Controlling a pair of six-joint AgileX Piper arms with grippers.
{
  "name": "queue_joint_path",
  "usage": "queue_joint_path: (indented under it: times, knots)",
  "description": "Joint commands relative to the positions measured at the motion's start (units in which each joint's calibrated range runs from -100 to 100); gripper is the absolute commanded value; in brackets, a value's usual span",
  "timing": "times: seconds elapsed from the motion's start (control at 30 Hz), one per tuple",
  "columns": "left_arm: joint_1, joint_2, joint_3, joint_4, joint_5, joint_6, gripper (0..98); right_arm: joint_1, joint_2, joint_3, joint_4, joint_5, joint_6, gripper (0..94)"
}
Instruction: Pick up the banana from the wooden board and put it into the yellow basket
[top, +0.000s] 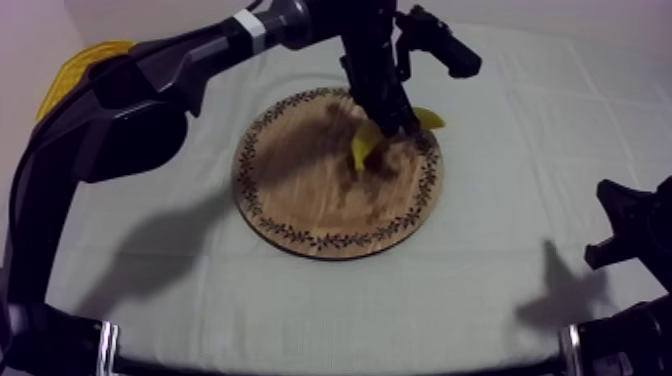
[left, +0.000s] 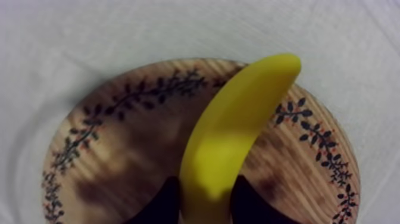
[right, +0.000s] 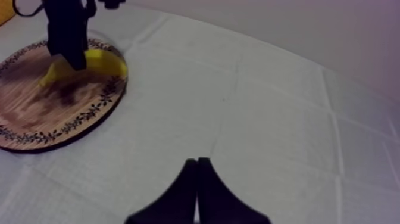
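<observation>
My left gripper (top: 392, 128) reaches in from the upper left and is shut on the yellow banana (top: 366, 142) over the round wooden board (top: 300, 195). Seen from the left wrist, the banana (left: 232, 137) stands between my two black fingers (left: 159, 205), its far tip over the board's patterned rim (left: 143, 89). It looks slightly lifted, though contact with the board is hard to judge. The yellow basket (top: 75, 68) sits at the far left, partly hidden behind my left arm. My right gripper (right: 197, 164) rests over the cloth, shut with nothing in it, and sits at the right edge of the top view (top: 625, 225).
Grey-white cloth (top: 520, 160) lies around the board. From the right wrist, the board (right: 41, 113) and the left gripper (right: 68, 53) holding the banana (right: 104, 62) lie far off beyond my fingers. My left arm (top: 120, 110) spans the upper left of the table.
</observation>
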Motion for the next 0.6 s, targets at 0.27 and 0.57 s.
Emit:
queue_joint_path:
  times: [0.27,0.57]
  knots:
    - [-4.3,-21.1,12.6,-3.93,0.2,4.3,19.3,0.0,0.0,0.0,0.0,0.0,0.0,0.2]
    - [-12.8,-38.8,22.0,-5.52,1.2,4.9,20.0,0.0,0.0,0.0,0.0,0.0,0.0,0.2]
